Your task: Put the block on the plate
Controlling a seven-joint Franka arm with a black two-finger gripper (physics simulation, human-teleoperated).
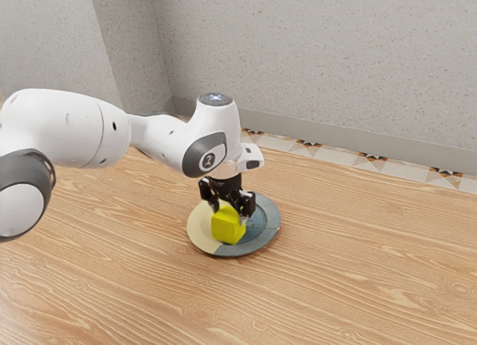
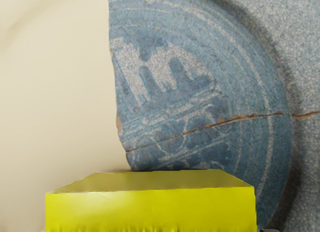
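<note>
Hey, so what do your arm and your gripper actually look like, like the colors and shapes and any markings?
My glossy white jointed arm has thick, rounded segments with dark grey sections at the joints. Near the hand, a dark grey oval cover carries a round, light-outlined emblem, and a dark disc caps the top. The angular two-finger gripper is black.

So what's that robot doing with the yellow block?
A white robot arm is holding the yellow block in its black gripper, with one finger on each side. The block is over the plate, which is part cream and part blue with a crack in it. The task is to put the block on the plate. The gripper hasn't let go yet, and I can't tell for sure whether the block is touching the plate.
</note>
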